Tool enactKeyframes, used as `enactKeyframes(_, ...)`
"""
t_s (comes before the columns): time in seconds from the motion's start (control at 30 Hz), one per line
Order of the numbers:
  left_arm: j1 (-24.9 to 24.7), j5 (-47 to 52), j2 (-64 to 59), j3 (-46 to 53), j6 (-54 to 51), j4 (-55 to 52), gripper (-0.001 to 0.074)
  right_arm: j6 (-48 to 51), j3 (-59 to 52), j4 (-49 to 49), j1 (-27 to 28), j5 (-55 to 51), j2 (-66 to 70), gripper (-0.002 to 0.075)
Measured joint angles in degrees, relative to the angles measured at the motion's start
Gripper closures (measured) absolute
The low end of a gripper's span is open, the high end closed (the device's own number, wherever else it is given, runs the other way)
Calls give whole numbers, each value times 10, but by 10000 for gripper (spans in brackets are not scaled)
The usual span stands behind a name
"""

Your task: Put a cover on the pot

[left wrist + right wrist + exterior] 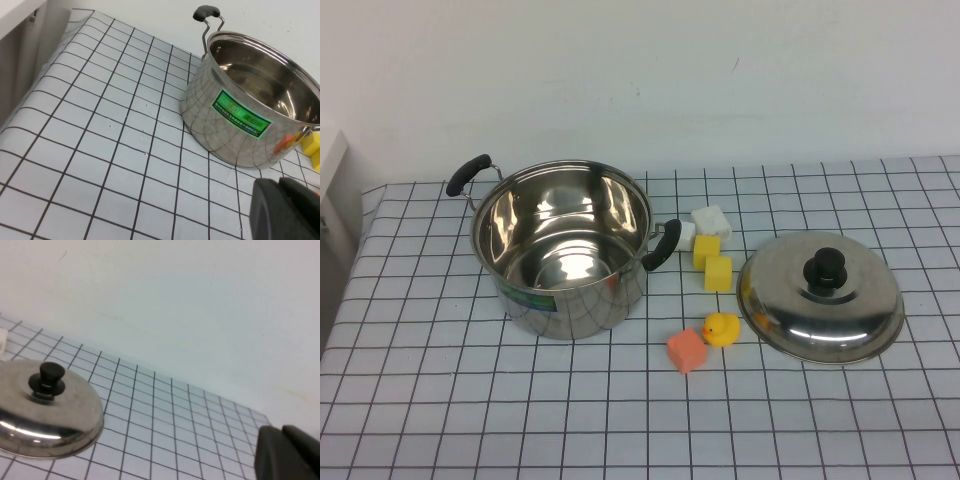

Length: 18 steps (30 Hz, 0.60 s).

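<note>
The pot [570, 305] is a large shiny steel pot with two black side handles and a green label; it stands open and empty on the left-middle of the checked table. It also shows in the left wrist view [225, 125]. The domed steel lid [820, 305] with a black knob lies flat on the table to the pot's right, and shows in the right wrist view [50, 415]. Neither gripper shows in the high view. My left gripper [281, 210] is shut and empty, in front of the pot. My right gripper [283, 455] is shut and empty, off to the lid's side.
Between pot and lid lie two white blocks [712, 221], two yellow blocks [717, 273], an orange block [687, 350] and a yellow duck [721, 328]. The table's left edge [360, 240] drops off beside a white cabinet. A white wall stands behind.
</note>
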<state>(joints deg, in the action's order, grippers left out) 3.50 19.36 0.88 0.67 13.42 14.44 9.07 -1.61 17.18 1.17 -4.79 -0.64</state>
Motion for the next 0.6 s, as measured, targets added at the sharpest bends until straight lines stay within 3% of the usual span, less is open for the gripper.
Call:
enactKeyframes(0.17, 0, 0, 0, 0, 0, 0, 738, 4, 0, 5, 0, 26, 0, 728)
enactKeyframes(0.37, 0, 0, 0, 0, 0, 0, 738, 17, 0, -98, 0, 72, 0, 728)
enactKeyframes(0.6, 0, 0, 0, 0, 0, 0, 738, 28, 48, -181, 0, 31, 0, 728)
